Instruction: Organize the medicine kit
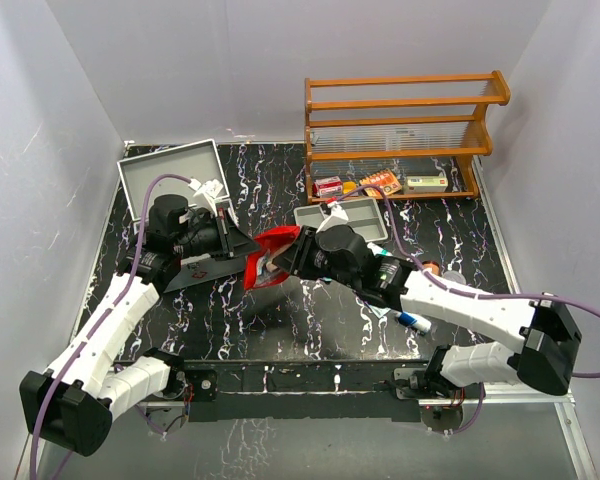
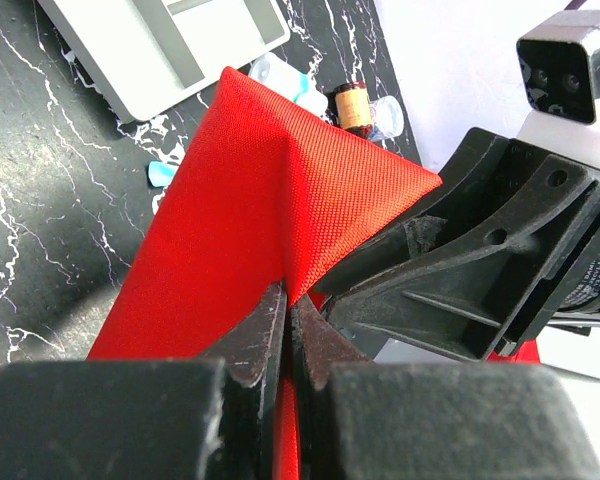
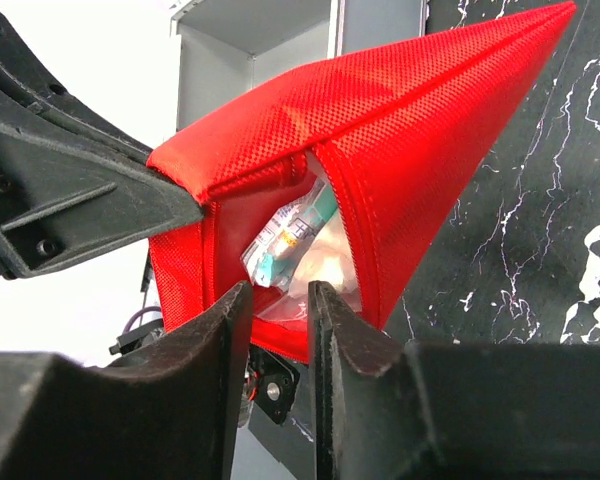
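The medicine kit (image 1: 170, 170), a silver-grey metal case, stands open at the back left. A red fabric pouch (image 1: 275, 242) hangs above the table between both arms. My left gripper (image 1: 248, 258) is shut on the pouch's fabric edge (image 2: 250, 200), its jaws (image 2: 290, 300) pinching a red fold. From the right, my right gripper (image 1: 288, 258) sits at the pouch's open mouth (image 3: 410, 130). Its jaws (image 3: 280, 295) are a little apart, with the lower edge of a clear packet (image 3: 300, 240) holding a teal-and-white item between the tips. That packet lies inside the pouch.
A grey divided tray (image 1: 365, 215) lies just behind the right gripper. A wooden rack (image 1: 400, 120) with small boxes on its bottom shelf stands at the back right. A brown bottle (image 2: 352, 105) and small packets lie near the tray. A white tube (image 1: 413, 320) lies under the right arm.
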{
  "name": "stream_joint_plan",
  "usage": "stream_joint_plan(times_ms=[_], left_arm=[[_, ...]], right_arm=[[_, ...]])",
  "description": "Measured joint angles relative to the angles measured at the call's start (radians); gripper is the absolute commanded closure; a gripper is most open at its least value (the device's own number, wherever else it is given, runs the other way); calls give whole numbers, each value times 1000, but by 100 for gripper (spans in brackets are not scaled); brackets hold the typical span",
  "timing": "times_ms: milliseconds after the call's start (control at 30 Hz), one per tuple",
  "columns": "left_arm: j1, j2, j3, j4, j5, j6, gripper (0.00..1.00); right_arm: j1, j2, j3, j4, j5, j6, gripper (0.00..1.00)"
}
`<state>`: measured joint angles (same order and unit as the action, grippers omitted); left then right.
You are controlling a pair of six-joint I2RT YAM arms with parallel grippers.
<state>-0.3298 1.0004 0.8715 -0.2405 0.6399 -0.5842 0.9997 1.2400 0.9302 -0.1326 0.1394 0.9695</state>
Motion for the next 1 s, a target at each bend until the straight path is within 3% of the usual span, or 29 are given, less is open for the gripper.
stream_joint_plan(times_ms=[233, 633, 1000], left_arm=[[0, 5, -5, 2, 5, 4, 100], [0, 6, -6, 9, 18, -2, 100], [0, 6, -6, 8, 18, -2, 100]], right_arm=[[18, 64, 45, -6, -7, -32, 82], [66, 190, 75, 60, -17, -62, 83], [67, 151, 70, 76, 8, -74, 83]])
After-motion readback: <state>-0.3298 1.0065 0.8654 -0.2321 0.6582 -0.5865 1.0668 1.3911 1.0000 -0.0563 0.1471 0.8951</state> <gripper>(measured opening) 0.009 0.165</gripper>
